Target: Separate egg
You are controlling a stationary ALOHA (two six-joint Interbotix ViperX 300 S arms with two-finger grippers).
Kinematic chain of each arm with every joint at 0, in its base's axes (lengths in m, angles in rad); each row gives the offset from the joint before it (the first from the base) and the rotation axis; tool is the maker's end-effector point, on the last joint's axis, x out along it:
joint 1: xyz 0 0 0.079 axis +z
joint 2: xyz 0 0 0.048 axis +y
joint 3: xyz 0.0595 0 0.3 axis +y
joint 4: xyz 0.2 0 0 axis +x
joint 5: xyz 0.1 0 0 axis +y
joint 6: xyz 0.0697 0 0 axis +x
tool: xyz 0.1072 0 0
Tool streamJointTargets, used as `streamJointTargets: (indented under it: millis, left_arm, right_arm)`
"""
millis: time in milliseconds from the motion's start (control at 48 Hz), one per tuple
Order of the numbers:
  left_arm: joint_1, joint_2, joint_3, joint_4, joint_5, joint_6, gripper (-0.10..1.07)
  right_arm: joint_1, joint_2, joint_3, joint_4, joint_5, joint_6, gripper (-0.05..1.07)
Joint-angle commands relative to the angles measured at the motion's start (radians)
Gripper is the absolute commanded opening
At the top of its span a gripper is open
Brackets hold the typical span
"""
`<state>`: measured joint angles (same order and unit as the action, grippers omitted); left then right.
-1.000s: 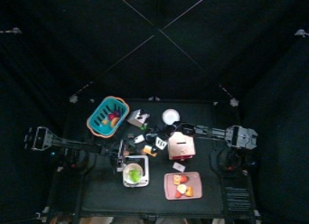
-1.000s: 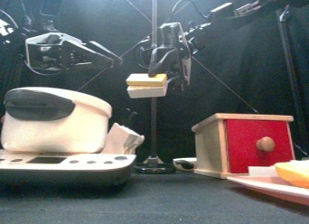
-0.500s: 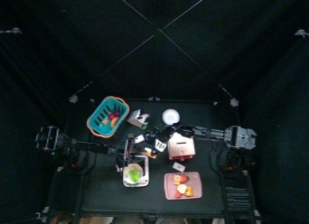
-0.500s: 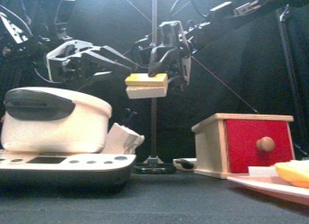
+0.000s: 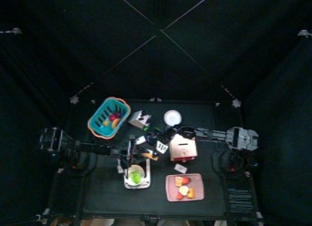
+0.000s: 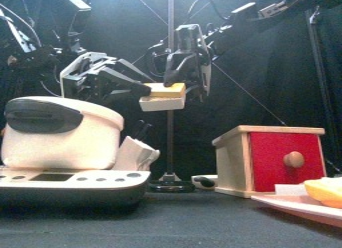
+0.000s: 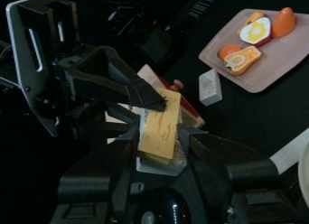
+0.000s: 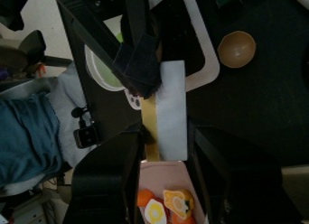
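Note:
The toy egg (image 6: 163, 95) is a white slab with a yellow slab on it. My right gripper (image 6: 181, 80) is shut on it and holds it high above the table. It also shows in the right wrist view (image 8: 173, 110). My left gripper (image 6: 144, 84) has come in from the left. Its jaws are open and stand on either side of the egg's near end. In the left wrist view the yellow slab (image 7: 161, 130) lies between them. In the top view both grippers meet at the table's middle (image 5: 158, 148).
A white rice cooker (image 6: 60, 127) stands front left, and a wooden box with a red front (image 6: 274, 160) stands at the right. A pink tray (image 5: 184, 187) of toy food, a teal basket (image 5: 108, 118) and a white bowl (image 5: 172, 118) lie around. A person (image 8: 24, 110) shows beyond the curtain.
My left gripper has moved right and slightly down to the held egg, and its jaws now flank it. The right gripper and the egg have stayed still.

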<state>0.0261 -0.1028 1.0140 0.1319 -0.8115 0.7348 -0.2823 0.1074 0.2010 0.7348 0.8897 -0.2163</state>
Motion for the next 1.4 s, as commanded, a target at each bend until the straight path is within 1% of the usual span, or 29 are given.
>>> streamJointTargets:
  millis: [0,104,312,438,542,708,896,1021,1104,1188,1229,1375]
  left_arm:
    - [0.003,-0.006,-0.025,-0.003,-0.011,0.002,0.65]
    - [0.003,-0.006,-0.023,-0.003,-0.011,0.002,0.6]
    - [0.0,-0.023,-0.011,-0.003,-0.011,0.002,0.59]
    - [0.0,-0.038,-0.002,-0.005,-0.011,0.0,0.59]
    - [0.0,-0.049,0.006,-0.006,-0.012,-0.006,0.59]
    - [0.0,-0.057,0.011,-0.028,-0.012,-0.006,0.59]
    - [-0.003,-0.057,0.011,-0.049,-0.025,-0.006,0.59]
    - [-0.003,-0.058,0.014,-0.058,-0.04,-0.009,0.59]
    - [-0.003,-0.057,0.015,-0.091,-0.055,-0.015,0.58]
    - [-0.009,-0.057,0.018,-0.135,-0.06,-0.025,0.58]
    - [-0.017,-0.058,0.018,-0.169,-0.06,-0.037,0.58]
    - [-0.032,-0.077,0.008,-0.245,-0.06,-0.08,0.58]
  right_arm:
    - [0.002,-0.025,-0.017,0.009,-0.002,-0.005,0.65]
    - [0.002,-0.025,-0.014,0.009,-0.003,-0.003,0.65]
    - [-0.003,-0.034,0.011,-0.002,-0.018,-0.005,0.67]
    - [-0.009,-0.067,0.037,-0.011,-0.072,-0.009,0.68]
    - [-0.017,-0.107,0.064,-0.058,-0.141,-0.011,0.69]
    - [-0.011,-0.167,0.135,-0.161,-0.23,-0.006,0.78]
    - [-0.003,-0.181,0.166,-0.163,-0.296,-0.005,0.91]
    - [-0.003,-0.195,0.176,-0.172,-0.305,-0.006,0.93]
    - [-0.002,-0.218,0.195,-0.192,-0.311,-0.006,0.93]
    - [-0.002,-0.252,0.224,-0.232,-0.351,-0.009,0.93]
    - [0.003,-0.268,0.244,-0.262,-0.383,-0.009,0.93]
    - [0.064,-0.327,0.357,-0.382,-0.565,-0.005,0.93]
